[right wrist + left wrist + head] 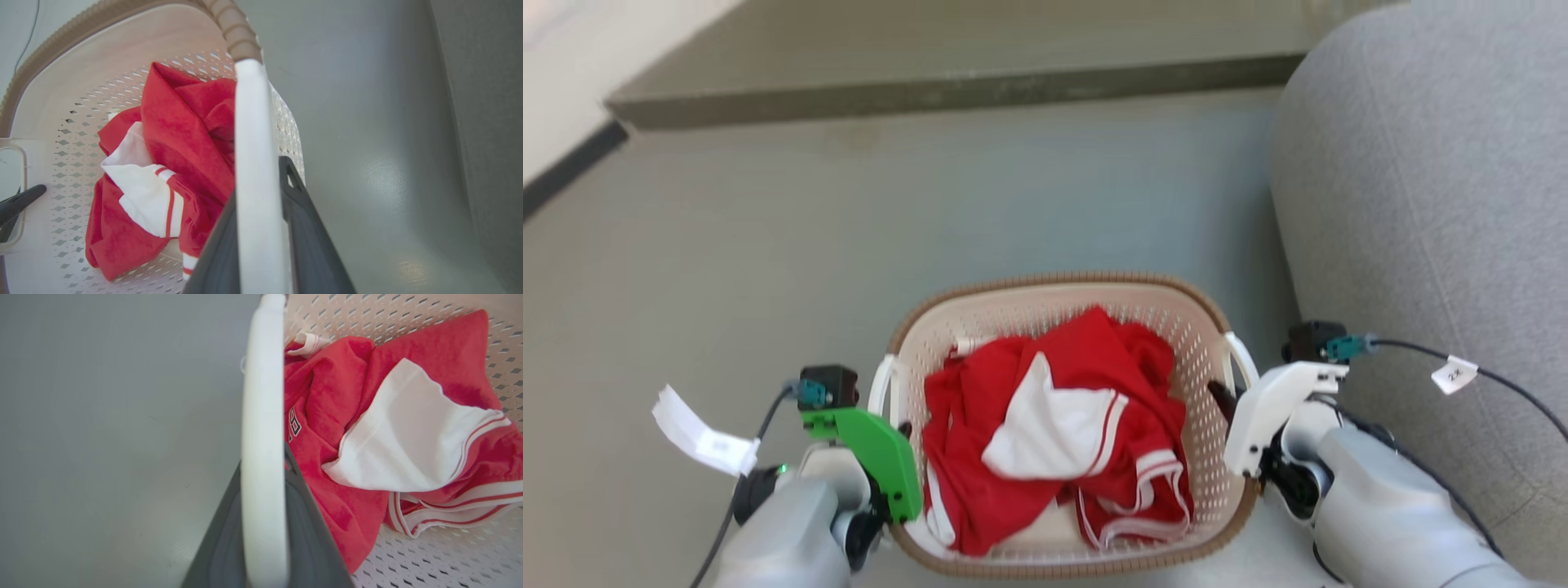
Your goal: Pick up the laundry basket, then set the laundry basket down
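The laundry basket [1054, 284], cream perforated plastic with a brown woven-look rim, sits low in the middle of the head view with red and white clothes [1062, 425] inside. My left gripper [897, 429] is shut on its white left loop handle [880, 384]. In the left wrist view that handle [263, 437] runs between the dark fingers [314, 543]. My right gripper [1227, 398] is shut on the right handle [1245, 353]. The right wrist view shows this handle [253, 163] clamped between the fingers [304, 220]. I cannot tell whether the basket touches the floor.
A grey sofa [1437, 204] stands close along the basket's right side. A low olive step [947, 90] crosses the back. A pale wall with a dark baseboard [572, 163] runs at the far left. Grey floor [849, 229] lies ahead and to the left.
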Controlling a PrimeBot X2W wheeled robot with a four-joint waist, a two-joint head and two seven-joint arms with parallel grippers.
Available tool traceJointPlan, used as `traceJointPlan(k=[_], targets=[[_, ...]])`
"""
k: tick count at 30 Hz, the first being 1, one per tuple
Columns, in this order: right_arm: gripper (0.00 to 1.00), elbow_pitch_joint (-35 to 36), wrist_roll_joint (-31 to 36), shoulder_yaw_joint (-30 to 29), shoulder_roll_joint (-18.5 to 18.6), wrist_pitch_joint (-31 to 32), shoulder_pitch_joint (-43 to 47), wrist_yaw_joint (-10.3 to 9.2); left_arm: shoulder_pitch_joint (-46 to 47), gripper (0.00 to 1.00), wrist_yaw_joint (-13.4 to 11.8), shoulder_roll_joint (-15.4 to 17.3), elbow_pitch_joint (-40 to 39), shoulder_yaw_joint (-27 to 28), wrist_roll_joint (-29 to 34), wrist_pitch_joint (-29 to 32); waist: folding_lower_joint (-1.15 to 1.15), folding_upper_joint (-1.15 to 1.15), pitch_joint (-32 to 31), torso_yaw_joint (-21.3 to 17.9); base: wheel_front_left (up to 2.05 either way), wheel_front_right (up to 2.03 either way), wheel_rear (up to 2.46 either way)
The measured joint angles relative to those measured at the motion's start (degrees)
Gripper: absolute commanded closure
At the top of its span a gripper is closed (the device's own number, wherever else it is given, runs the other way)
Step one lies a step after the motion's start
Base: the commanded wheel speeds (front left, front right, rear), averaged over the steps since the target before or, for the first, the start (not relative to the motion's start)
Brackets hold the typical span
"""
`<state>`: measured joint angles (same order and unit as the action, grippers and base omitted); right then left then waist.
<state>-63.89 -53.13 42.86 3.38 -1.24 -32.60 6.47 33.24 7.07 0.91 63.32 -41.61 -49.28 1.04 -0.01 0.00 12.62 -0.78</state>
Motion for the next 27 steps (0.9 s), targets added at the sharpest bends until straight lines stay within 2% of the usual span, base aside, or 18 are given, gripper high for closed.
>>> traceJointPlan(k=[14,27], targets=[[1.0,-0.08,-2.46,2.57,-0.2,2.54,5.09,-0.02,-5.19,1.0,0.04,-0.08,1.03,-1.45,-2.68,2.14,0.0,0.0,-10.27,0.4,0.0,0.0,0.0],[1.0,-0.38,-3.45,3.81,-0.11,3.48,5.24,-0.09,-5.36,1.0,0.04,-0.05,1.3,-2.66,-3.49,3.03,0.0,0.0,-12.07,0.36,0.0,0.0,0.0]])
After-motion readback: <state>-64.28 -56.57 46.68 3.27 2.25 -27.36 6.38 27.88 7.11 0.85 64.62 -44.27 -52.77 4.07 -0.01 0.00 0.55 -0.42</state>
